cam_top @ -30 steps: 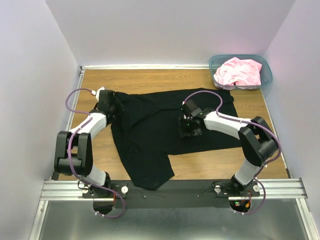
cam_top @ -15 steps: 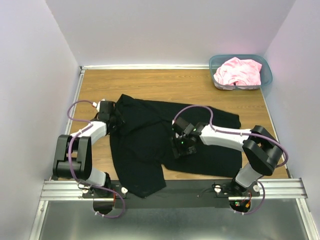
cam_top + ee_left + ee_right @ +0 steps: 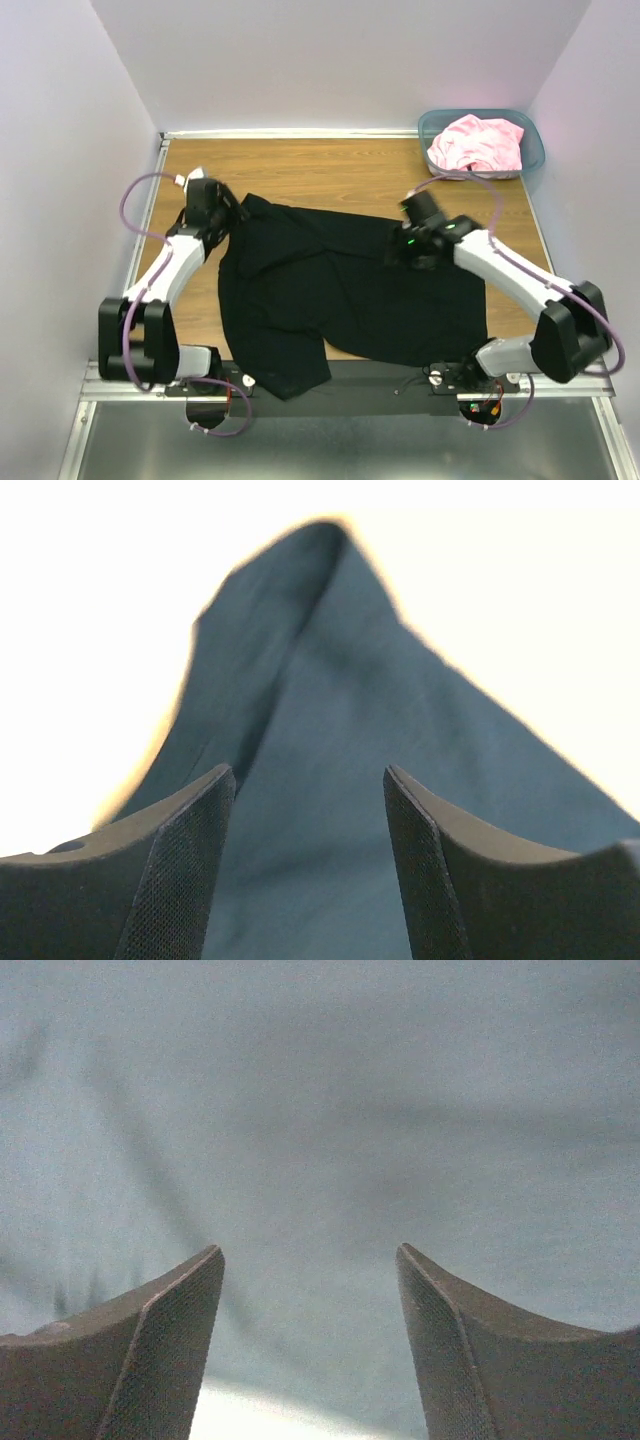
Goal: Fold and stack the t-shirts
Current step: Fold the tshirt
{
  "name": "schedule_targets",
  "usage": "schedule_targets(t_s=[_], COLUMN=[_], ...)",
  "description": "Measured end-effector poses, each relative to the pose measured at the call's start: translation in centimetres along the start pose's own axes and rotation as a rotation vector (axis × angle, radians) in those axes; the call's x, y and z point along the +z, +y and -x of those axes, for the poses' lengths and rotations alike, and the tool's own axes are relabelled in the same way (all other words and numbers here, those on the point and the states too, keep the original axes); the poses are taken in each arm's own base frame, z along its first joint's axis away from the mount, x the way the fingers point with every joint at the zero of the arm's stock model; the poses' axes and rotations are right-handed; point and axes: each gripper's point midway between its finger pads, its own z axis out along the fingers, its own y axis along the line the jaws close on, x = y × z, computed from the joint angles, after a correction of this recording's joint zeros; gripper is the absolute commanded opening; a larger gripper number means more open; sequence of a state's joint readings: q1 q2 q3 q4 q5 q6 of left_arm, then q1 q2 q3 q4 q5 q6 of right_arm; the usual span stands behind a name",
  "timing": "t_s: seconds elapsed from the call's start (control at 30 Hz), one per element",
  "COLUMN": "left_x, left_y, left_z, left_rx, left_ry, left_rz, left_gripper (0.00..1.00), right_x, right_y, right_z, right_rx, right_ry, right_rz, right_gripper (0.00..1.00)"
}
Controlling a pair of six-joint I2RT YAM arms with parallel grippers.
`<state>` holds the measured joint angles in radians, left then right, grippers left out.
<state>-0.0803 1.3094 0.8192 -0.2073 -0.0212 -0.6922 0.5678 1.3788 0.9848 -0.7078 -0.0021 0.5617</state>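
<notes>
The black t-shirt (image 3: 340, 290) lies spread over the wooden table, and its lower left part hangs over the near rail. My left gripper (image 3: 224, 216) is at the shirt's upper left corner. In the left wrist view it (image 3: 310, 770) stands open, with a raised peak of dark cloth (image 3: 330, 680) beyond the fingers and nothing pinched. My right gripper (image 3: 410, 252) hovers over the shirt's upper right area. It (image 3: 310, 1248) is open too, looking down on flat cloth (image 3: 330, 1110). The pink t-shirt (image 3: 478, 143) sits crumpled in the teal bin (image 3: 533, 150).
The teal bin stands at the table's back right corner. Bare wood (image 3: 320, 165) shows behind the black shirt and along the left and right sides. Purple walls close in the table on three sides. A metal rail (image 3: 560, 375) runs along the near edge.
My right gripper has moved from the shirt's lower middle up and to the right. The left gripper went slightly back. The black shirt lies flatter and wider across the table than before.
</notes>
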Motion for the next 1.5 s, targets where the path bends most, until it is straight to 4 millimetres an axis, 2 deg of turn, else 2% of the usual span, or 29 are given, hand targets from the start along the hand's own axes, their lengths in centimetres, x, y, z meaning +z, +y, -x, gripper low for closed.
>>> schedule_targets(t_s=[0.1,0.23,0.37,0.5,0.6,0.9,0.97,1.1,1.17,1.23,1.3,1.47,1.5], left_x=[1.8,6.5,9.3,10.6,11.2,11.3,10.8,8.0,6.0,4.3,2.6,0.5,0.2], left_y=[-2.4,-3.9,-3.8,-4.1,-4.4,-4.6,-4.5,-4.5,-6.1,-8.6,-12.0,-17.6,-19.0], left_z=[2.7,3.7,3.3,3.2,3.3,3.3,3.2,2.7,2.2,1.3,-0.8,-6.9,-8.5], left_rx=[0.029,0.062,0.080,0.090,0.097,0.098,0.095,0.103,0.131,0.173,0.235,0.384,0.423], left_ry=[-0.031,0.005,0.045,0.066,0.072,0.078,0.078,0.064,0.049,0.037,0.046,0.114,0.132], left_rz=[-0.051,-0.063,-0.046,-0.055,-0.064,-0.073,-0.070,-0.065,-0.093,-0.144,-0.218,-0.347,-0.382], left_gripper=[0.77,0.79,0.80,0.79,0.77,0.77,0.77,0.75,0.72,0.69,0.68,0.63,0.63], right_x=[-1.2,-2.6,-4.2,-4.0,-2.4,0.7,1.2,2.0,2.5,2.9,3.3,4.0,4.0], right_y=[-6.0,-14.1,-22.0,-26.2,-27.6,-27.2,-26.9,-26.5,-26.3,-26.0,-25.8,-25.6,-25.6], right_z=[4.6,7.9,9.2,8.7,8.3,9.5,9.7,9.8,9.7,9.7,9.4,9.4,9.4], right_rx=[0.163,0.379,0.601,0.733,0.789,0.799,0.801,0.803,0.803,0.803,0.804,0.804,0.804], right_ry=[-0.116,-0.219,-0.320,-0.347,-0.325,-0.327,-0.329,-0.325,-0.319,-0.316,-0.308,-0.305,-0.308], right_rz=[-0.090,-0.200,-0.301,-0.335,-0.310,-0.161,-0.132,-0.090,-0.064,-0.041,-0.028,-0.002,0.001], right_gripper=[0.82,0.83,0.83,0.81,0.74,0.70,0.70,0.66,0.66,0.65,0.64,0.62,0.62])
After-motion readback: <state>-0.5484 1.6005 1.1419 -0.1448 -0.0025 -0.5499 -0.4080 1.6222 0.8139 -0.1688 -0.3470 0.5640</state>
